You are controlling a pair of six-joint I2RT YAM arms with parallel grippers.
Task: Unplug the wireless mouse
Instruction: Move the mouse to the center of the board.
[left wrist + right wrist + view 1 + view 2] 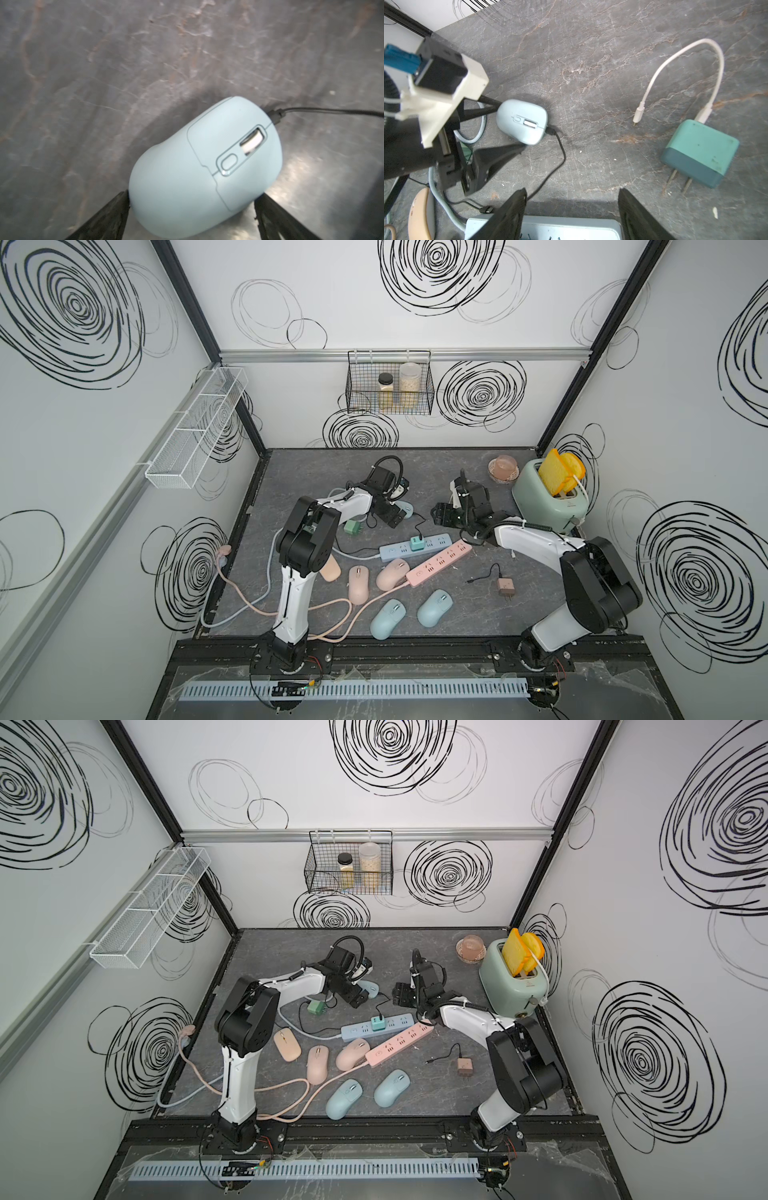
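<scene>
In both top views, the left gripper [395, 517] reaches toward the back edge of the tabletop [457, 472], over the light blue wireless mouse [406, 509]. The right gripper [435, 515] hangs just beside it, near the blue power strip [438, 540]. The left wrist view shows the left jaws spread wide, with the mouse between the two fingers [112, 214], one touching its rear. A black cable [332, 111] is plugged into its front. The right wrist view shows the right jaws spread, holding nothing.
</scene>
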